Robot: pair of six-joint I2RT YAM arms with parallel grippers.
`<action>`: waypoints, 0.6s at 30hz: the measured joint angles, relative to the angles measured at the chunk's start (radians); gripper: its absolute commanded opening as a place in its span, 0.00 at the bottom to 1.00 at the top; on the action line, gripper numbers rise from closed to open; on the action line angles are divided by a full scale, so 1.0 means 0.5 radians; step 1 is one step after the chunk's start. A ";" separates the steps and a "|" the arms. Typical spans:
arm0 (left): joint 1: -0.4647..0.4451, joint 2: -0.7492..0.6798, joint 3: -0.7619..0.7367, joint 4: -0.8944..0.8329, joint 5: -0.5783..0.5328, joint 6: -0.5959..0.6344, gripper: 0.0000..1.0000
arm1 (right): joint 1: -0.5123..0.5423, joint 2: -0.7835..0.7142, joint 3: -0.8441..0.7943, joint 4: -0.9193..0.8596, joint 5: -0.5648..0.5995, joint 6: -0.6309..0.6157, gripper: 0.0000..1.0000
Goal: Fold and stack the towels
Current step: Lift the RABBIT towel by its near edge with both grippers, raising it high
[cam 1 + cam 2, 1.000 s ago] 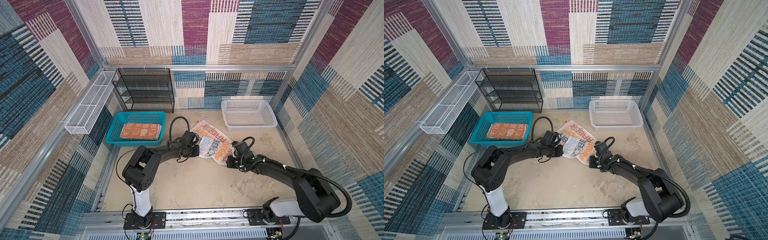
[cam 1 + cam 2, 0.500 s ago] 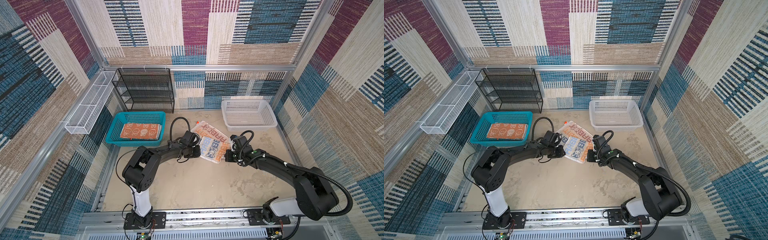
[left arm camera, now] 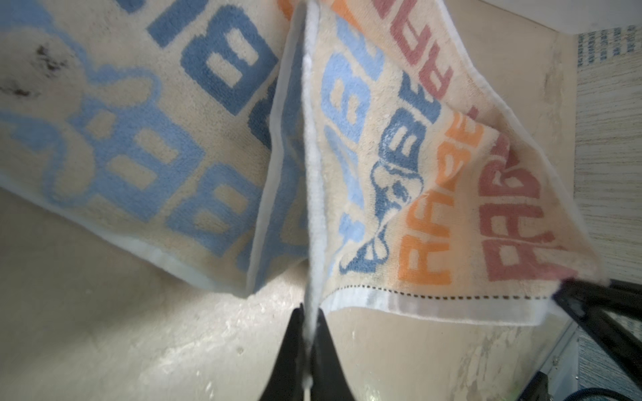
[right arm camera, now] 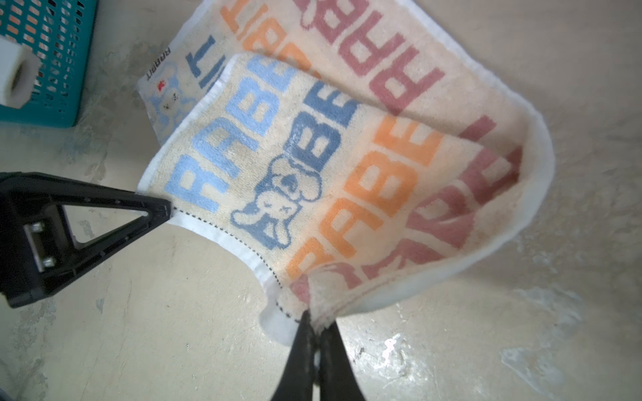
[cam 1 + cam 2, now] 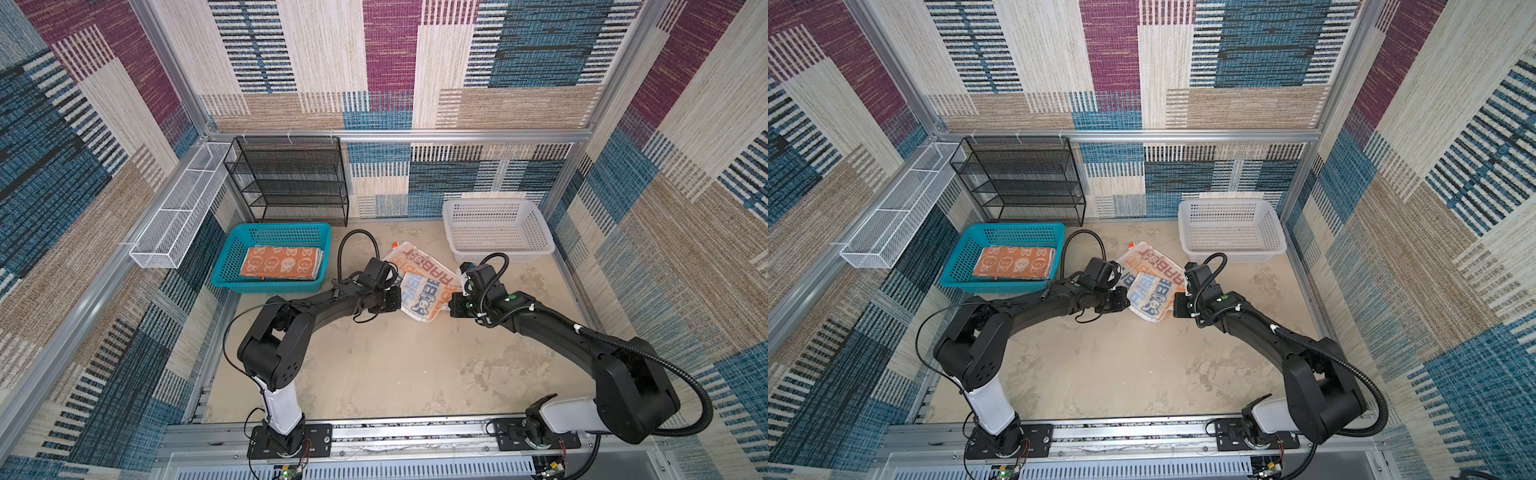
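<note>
- While the teal basket (image 5: pixel 277 227) stands by the left side of the table (image 5: pixel 395 365), an orange towel (image 5: pixel 282 262) with white rabbit faces lies folded flat inside it.
- Just right of the teal basket, the left gripper (image 5: pixel 401 302) is pressed together on one corner of the RABBIT towel (image 5: pixel 424 286) — its wrist view shows the white hem nipped between the black fingers (image 3: pixel 295 340).
- Further right of the basket, the RABBIT towel is doubled over itself, lettering up; its far part rests on the table and its near hem is raised.
- Beyond that, the right gripper (image 4: pixel 314 317) pinches the hem's other corner — closed on bunched cloth.
- Farthest from the teal basket stands a white basket (image 5: pixel 498 249), apart from the towel.
</note>
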 measured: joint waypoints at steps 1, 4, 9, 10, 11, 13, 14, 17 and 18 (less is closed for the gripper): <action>0.002 -0.028 0.028 -0.030 -0.002 0.008 0.00 | 0.000 -0.011 0.051 -0.025 0.021 -0.011 0.00; 0.024 -0.120 0.143 -0.144 -0.022 0.047 0.00 | 0.000 -0.037 0.237 -0.104 0.040 -0.042 0.00; 0.111 -0.329 0.445 -0.359 -0.143 0.124 0.00 | 0.000 -0.043 0.655 -0.249 0.094 -0.110 0.00; 0.131 -0.375 0.536 -0.404 -0.173 0.145 0.00 | -0.002 -0.034 0.771 -0.290 0.102 -0.123 0.00; 0.148 -0.408 0.628 -0.452 -0.197 0.159 0.00 | -0.003 -0.019 0.895 -0.324 0.112 -0.134 0.00; 0.171 -0.439 0.848 -0.559 -0.275 0.202 0.00 | -0.010 0.008 1.125 -0.367 0.127 -0.171 0.00; 0.175 -0.440 0.961 -0.619 -0.303 0.220 0.00 | -0.010 0.024 1.231 -0.398 0.129 -0.175 0.00; 0.182 -0.439 1.309 -0.792 -0.365 0.286 0.00 | -0.010 0.076 1.615 -0.494 0.131 -0.224 0.00; 0.184 -0.439 1.412 -0.846 -0.389 0.311 0.00 | -0.011 0.089 1.729 -0.522 0.131 -0.233 0.00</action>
